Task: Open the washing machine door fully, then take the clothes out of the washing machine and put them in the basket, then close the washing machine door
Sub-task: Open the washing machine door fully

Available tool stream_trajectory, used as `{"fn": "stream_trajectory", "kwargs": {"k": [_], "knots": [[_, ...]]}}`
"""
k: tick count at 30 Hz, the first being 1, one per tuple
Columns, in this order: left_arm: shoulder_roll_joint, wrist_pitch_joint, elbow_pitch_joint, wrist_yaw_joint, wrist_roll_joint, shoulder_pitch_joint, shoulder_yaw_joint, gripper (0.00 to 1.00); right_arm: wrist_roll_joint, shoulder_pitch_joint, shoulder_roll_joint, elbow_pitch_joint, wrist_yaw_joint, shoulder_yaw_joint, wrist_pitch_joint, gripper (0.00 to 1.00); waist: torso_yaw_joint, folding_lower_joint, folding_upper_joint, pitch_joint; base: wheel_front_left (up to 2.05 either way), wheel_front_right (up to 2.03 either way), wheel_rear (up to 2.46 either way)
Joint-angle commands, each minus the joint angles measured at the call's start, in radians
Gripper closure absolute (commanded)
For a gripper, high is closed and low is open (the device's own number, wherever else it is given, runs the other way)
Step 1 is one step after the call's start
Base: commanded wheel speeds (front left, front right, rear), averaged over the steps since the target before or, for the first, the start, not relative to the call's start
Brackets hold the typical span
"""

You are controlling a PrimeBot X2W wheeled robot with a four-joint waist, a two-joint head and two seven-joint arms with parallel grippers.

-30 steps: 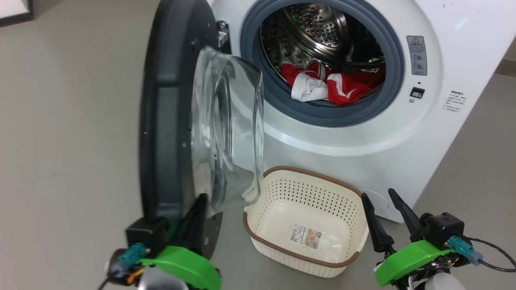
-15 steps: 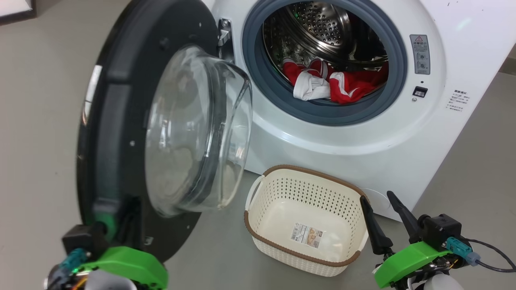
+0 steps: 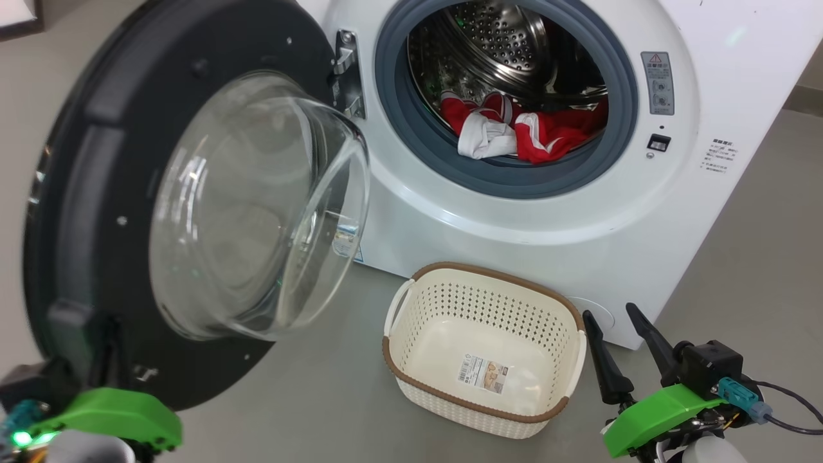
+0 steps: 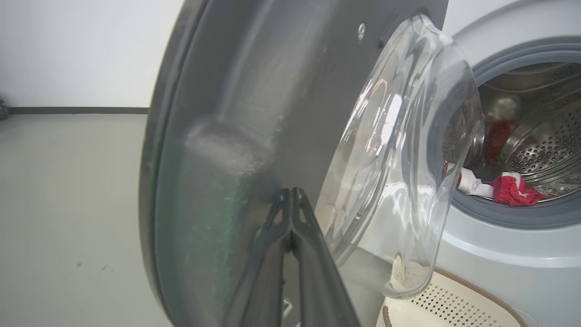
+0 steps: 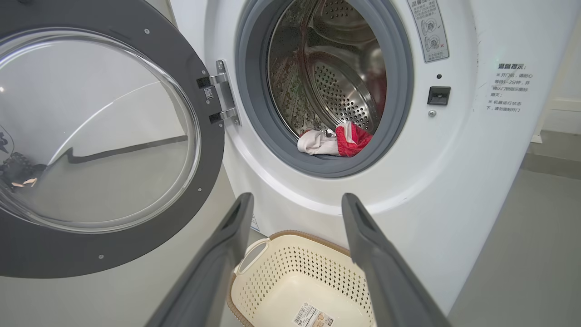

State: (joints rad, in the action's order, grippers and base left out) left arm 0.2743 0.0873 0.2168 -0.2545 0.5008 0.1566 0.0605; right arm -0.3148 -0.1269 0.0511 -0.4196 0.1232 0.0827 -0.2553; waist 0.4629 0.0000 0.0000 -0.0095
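**Head view:** L gripper point(image 3: 112, 328), lower left, fingers pressed together, tips up against the lower dark inner face of the door point(image 3: 83, 193); contact cannot be told. Door hangs wide open, its clear bowl point(image 3: 257, 206) bulging above & to the right of that gripper. R gripper point(image 3: 607, 312), lower right, fingers spread apart over the floor point(image 3: 321, 399). Basket point(image 3: 488, 305) sits just beside it on its left, upright on the floor in front of the washer point(image 3: 514, 218), w/ a paper label point(image 3: 482, 372) on its bare bottom. Clothes point(image 3: 540, 132), red w/ a white part, lie in the drum point(image 3: 501, 45) at the opening's lower lip, well ahead of & above both grippers. **L wrist view:** the two fingers meet tip to tip before the door's inner face. The bowl is to their right, the drum opening w/ clothes farther right, a basket corner at lower right. **R wrist view:** fingers wide apart. The basket is below & between them, the drum opening w/ clothes straight ahead above the tips, the open door off to the left.
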Motion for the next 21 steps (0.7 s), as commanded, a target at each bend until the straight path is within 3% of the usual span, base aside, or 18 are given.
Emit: {"fn": "stream_trajectory", "kwargs": {"k": [1,21], "knots": [[0.052,0.014,-0.008,-0.004,0.007,0.064,-0.065,1.00,0.005,-0.020,-0.001,0.025,0.008,0.022,-0.006,0.00,-0.003,0.0000,0.0000,0.002,0.00,0.00,0.00],[0.144,0.090,0.207,0.062,0.087,0.208,-0.167,1.00,0.033,-0.034,-0.001,0.005,0.008,0.008,-0.006,0.00,-0.047,0.0000,0.0000,0.039,0.00,0.00,0.00]]}}
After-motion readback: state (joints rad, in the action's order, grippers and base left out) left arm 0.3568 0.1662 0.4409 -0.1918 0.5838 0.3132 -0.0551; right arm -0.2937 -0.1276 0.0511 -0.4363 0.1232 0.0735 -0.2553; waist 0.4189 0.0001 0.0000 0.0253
